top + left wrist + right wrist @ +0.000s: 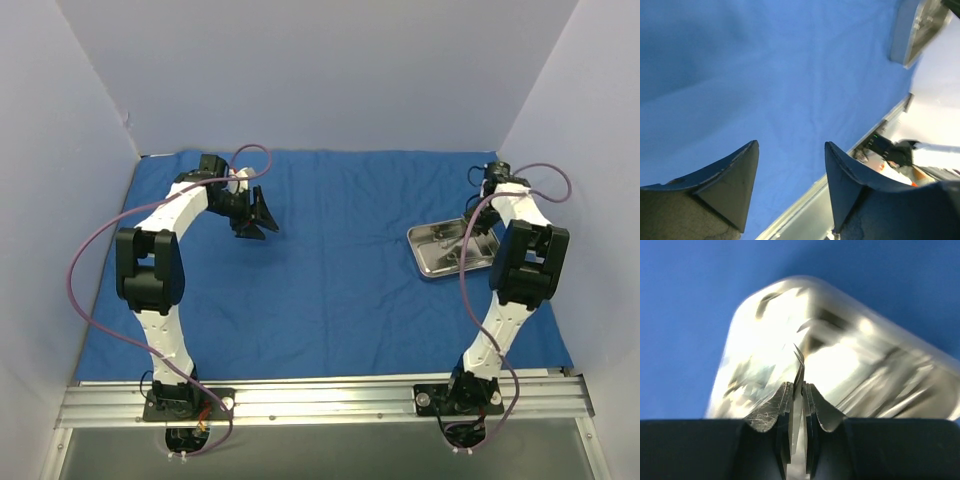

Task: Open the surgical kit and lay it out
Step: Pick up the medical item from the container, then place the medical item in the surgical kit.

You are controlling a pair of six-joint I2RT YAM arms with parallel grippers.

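Observation:
The royal-blue cloth wrap (330,280) lies spread flat over the table. On its right side sits the shallow steel tray (432,252), with thin silver instruments in it. My right gripper (799,390) hangs over the tray (865,355), its jaws shut on a thin silver instrument (800,362) whose pointed tips stick up between the fingers. From above, the right arm's cable crosses part of that gripper (478,222). At the back left my left gripper (255,222) hovers above the cloth (765,75), open (790,150), with nothing between its fingers.
A metal rail (320,395) runs along the near table edge and carries both arm bases. White walls close in the left, back and right sides. The left wrist view catches the tray's corner (915,30) and the rail (840,190).

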